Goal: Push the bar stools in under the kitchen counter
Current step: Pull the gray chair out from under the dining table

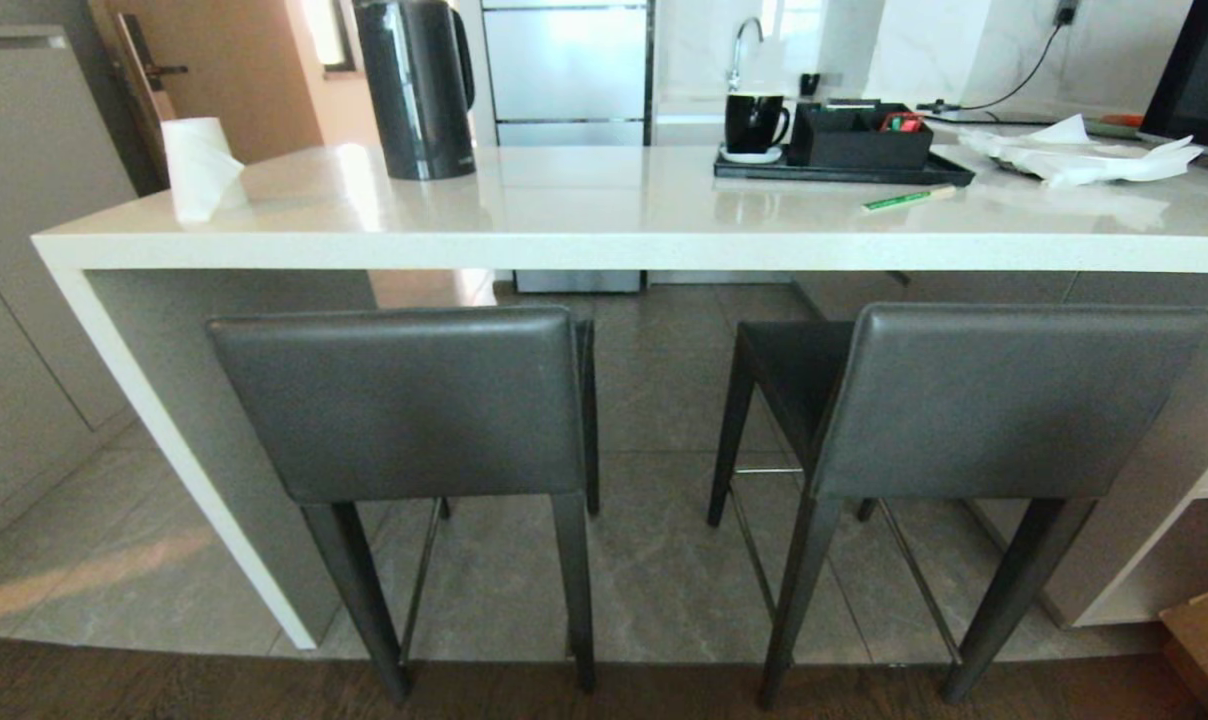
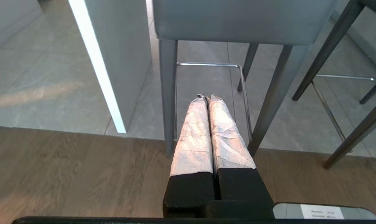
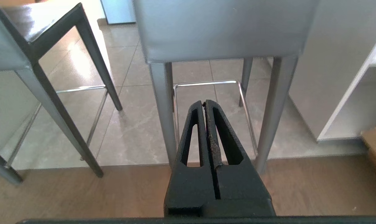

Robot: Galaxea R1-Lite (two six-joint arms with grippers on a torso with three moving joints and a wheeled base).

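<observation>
While both bar stools (image 1: 414,400) face kitchen counter (image 1: 604,215), left gripper (image 2: 208,97), right gripper (image 3: 204,102) hang low behind, closed, empty

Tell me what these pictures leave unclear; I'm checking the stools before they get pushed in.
- Left stool seat: head view, hidden behind its own backrest.
- Right stool seat: head view, mostly hidden behind its backrest.
- Counter right end: head view, cut off by the edge.
- Black box contents: head view, too small to tell.
- Both hands: outside the head view; left hand and right hand appear only in their wrist views.
</observation>
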